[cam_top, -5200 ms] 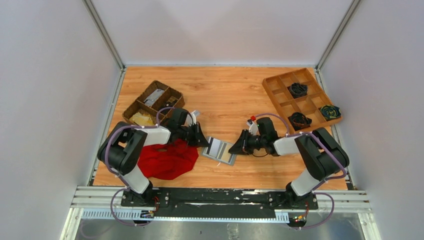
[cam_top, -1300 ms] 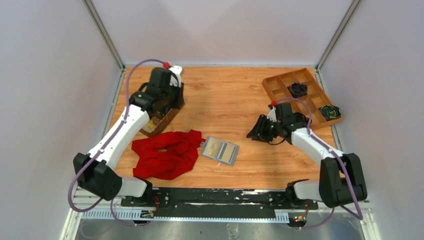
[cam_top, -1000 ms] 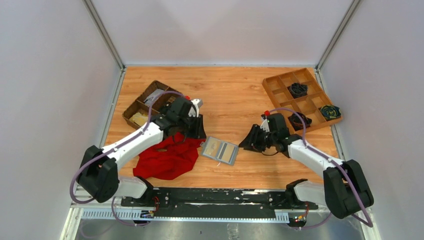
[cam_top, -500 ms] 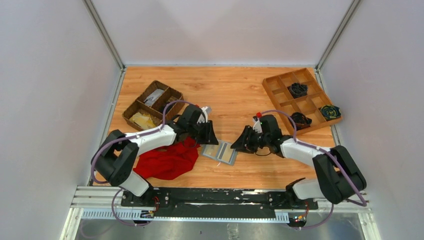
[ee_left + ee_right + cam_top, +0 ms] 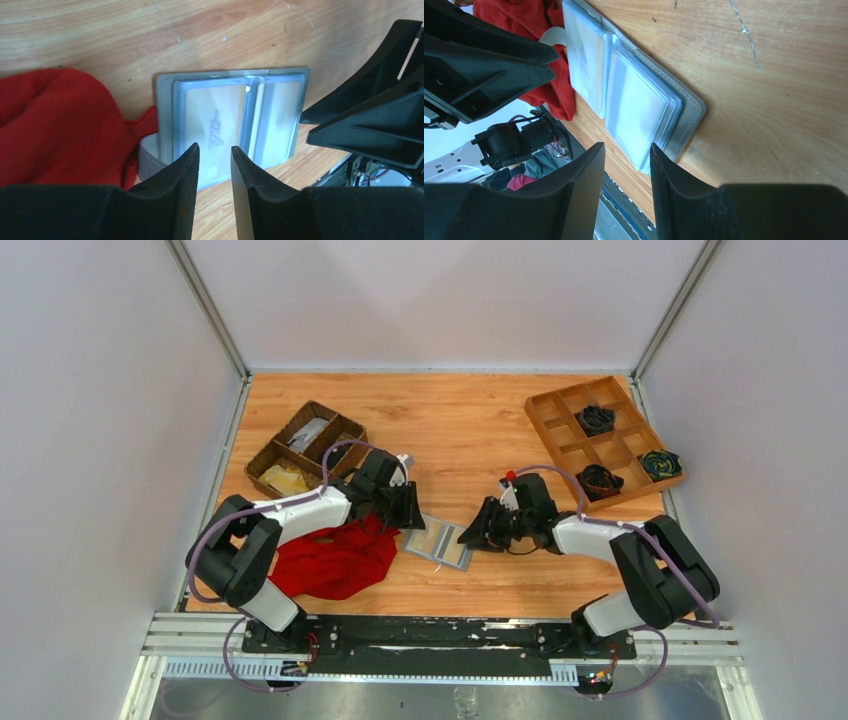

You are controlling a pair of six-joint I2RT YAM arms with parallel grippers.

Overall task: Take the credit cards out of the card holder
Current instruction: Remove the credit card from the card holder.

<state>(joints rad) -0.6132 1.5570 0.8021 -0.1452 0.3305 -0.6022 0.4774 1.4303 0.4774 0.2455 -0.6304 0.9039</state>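
Card holder (image 5: 441, 543) open flat, long axis left-right

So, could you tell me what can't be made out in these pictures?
- Number of credit cards: left wrist view, cloudy stacked sleeves of the card holder show only one.
- Holder's lower edge: left wrist view, partly behind the left gripper.
- Card print: right wrist view, washed out by glare.
- Wicker basket contents: top view, too small.
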